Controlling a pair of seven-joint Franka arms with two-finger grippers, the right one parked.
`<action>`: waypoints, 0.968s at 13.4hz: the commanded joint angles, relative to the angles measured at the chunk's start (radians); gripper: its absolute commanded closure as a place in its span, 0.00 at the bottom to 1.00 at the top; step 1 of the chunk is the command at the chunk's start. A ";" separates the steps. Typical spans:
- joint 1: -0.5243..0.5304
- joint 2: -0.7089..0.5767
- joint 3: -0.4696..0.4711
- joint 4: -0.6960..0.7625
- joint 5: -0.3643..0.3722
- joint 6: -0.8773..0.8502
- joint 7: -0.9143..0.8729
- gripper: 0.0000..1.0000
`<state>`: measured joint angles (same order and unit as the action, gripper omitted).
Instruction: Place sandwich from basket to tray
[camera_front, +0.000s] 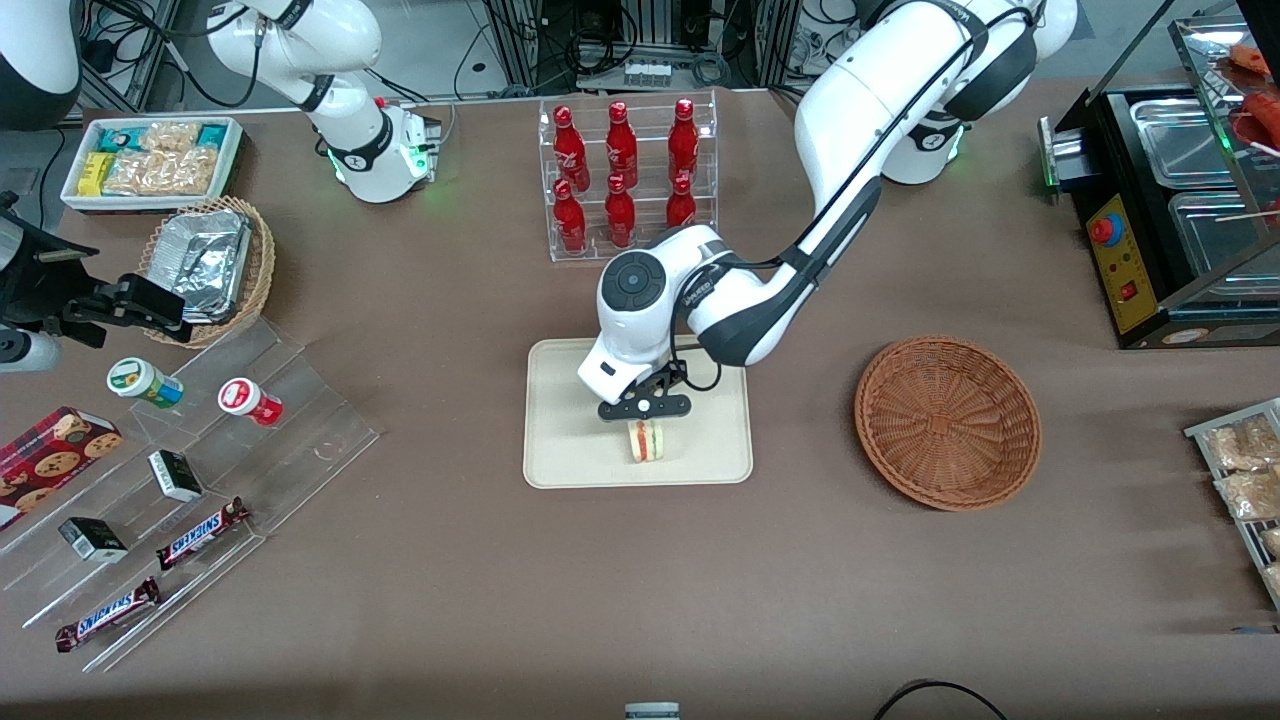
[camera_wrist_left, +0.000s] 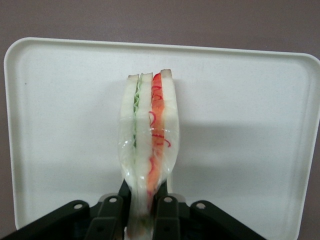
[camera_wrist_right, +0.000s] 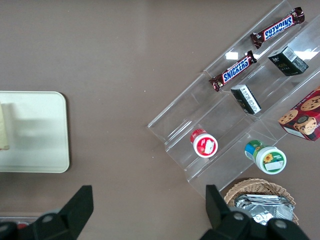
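My left gripper (camera_front: 645, 410) is over the cream tray (camera_front: 560, 445), near the edge closest to the front camera, and is shut on the sandwich (camera_front: 647, 441). The wrapped wedge is on edge under the fingers, its lower end at the tray surface or just above it; I cannot tell which. In the left wrist view the sandwich (camera_wrist_left: 149, 135) shows pale bread with green and red-orange layers. The gripper (camera_wrist_left: 145, 212) pinches its narrow end above the tray (camera_wrist_left: 250, 125). The reddish-brown basket (camera_front: 947, 420) sits empty beside the tray, toward the working arm's end.
A clear rack of red bottles (camera_front: 625, 175) stands farther from the front camera than the tray. Toward the parked arm's end lie clear acrylic steps (camera_front: 200, 470) with snack bars and cups, a tan basket of foil containers (camera_front: 210, 265) and a white snack bin (camera_front: 150, 160). A black food warmer (camera_front: 1170, 200) stands at the working arm's end.
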<state>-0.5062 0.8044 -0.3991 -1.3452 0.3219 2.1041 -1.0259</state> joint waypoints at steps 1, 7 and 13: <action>-0.015 0.016 0.008 0.035 0.020 0.001 -0.011 0.19; 0.008 -0.086 0.006 0.035 0.011 -0.111 -0.028 0.02; 0.167 -0.433 0.006 -0.033 -0.129 -0.560 -0.007 0.01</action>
<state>-0.3809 0.5008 -0.3948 -1.2810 0.2156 1.6197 -1.0339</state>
